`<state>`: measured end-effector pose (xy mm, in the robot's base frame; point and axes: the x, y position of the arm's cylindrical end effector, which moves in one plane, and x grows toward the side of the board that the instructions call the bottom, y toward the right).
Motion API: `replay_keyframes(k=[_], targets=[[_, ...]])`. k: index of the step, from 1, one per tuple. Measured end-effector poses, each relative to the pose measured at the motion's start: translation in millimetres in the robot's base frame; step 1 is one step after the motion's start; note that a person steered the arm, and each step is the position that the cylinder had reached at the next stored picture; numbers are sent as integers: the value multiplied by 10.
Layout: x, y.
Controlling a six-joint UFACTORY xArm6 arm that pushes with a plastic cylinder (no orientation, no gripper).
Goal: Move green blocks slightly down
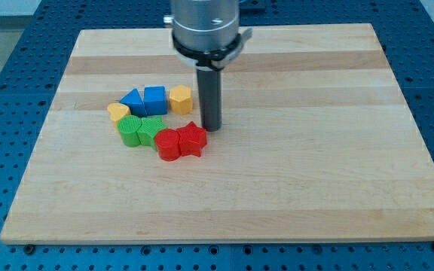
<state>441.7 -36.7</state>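
Note:
Two green blocks lie side by side left of the board's middle: a round green block (129, 130) and a green star-like block (151, 129) to its right. My tip (211, 128) rests on the board to the right of them, just above and right of the red star block (192, 140). The tip touches neither green block. A red round block (168, 144) lies between the green star-like block and the red star, touching both.
Above the green blocks sit a yellow heart block (117, 112), a blue triangle block (132, 101), a blue square block (155, 99) and a yellow hexagon block (180, 98). The wooden board (315, 165) lies on a blue perforated table.

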Motion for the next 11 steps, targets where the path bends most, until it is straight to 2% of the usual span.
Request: replay_keyframes(k=[2,6,8,11], targets=[[-129,-195],[17,-438],[-235,-508],[-71,-619]])
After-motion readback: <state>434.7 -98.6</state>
